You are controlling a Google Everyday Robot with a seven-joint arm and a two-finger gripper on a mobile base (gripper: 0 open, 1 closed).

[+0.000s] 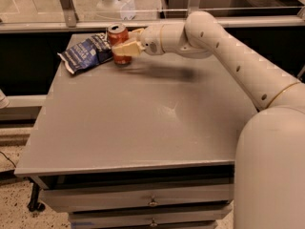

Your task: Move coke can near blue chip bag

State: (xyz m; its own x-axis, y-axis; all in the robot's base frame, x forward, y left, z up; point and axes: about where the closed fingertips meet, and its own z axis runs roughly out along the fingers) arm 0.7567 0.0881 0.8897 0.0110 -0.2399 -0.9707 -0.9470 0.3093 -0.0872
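The coke can (117, 36), red with a silver top, stands upright at the back left of the grey table (143, 123). Its base sits on or just above the tabletop. My gripper (125, 43) reaches in from the right and is opening around the can, with one cream finger (127, 48) across its front. The blue chip bag (86, 53), dark navy with white print and wrinkled, lies flat just left of the can, its right edge touching or nearly touching the can.
My white arm (228, 46) stretches over the back right of the table. The table's back edge lies right behind the can, with a metal rail and glass panel (157, 24) beyond. Drawers (152, 202) sit under the front edge.
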